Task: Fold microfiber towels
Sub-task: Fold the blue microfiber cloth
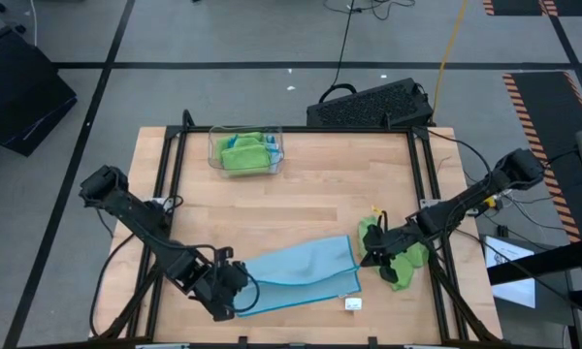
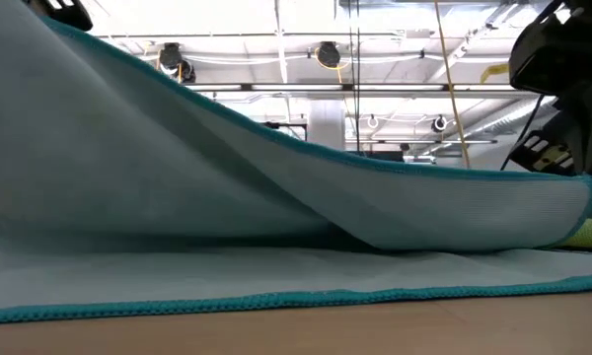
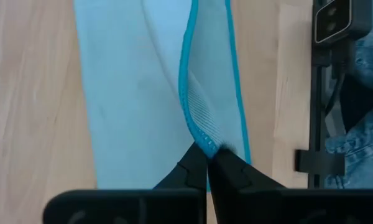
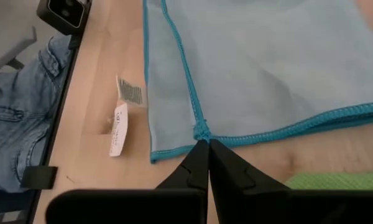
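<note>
Mid-fold on the blue towel (image 1: 301, 273), I'd say: it lies on the near half of the table (image 1: 301, 184), between the two arms, already doubled lengthwise, with a raised edge that fills most of the low view. The left gripper (image 1: 235, 296) sits at the towel's near-left end, fingers clenched on the stitched teal hem; the left wrist view shows the tips pinching a lifted fold of the edge. The right gripper (image 4: 206, 152) is at the towel's right end, tips closed right on the hem corner where two layers meet, so it looks like a pinch on that corner rather than an empty close. Both arms reach in low from the table's outer sides, forearms angled towards the centre, wrists close to the surface. Next move, as I read it: bring both pinched ends together the last short way to lay the edge flat, keeping tension even so the layers don't skew, then let go. Risk: the thin cloth slips out of one pinch and the fold goes crooked. A loose white tag (image 4: 121, 121) lies on the wood just beside the towel's near-right corner. Green towel (image 1: 400, 260) is bunched under the right arm, near the right edge; more green cloth sits in the clear tray (image 1: 213, 145) at the far left.
</note>
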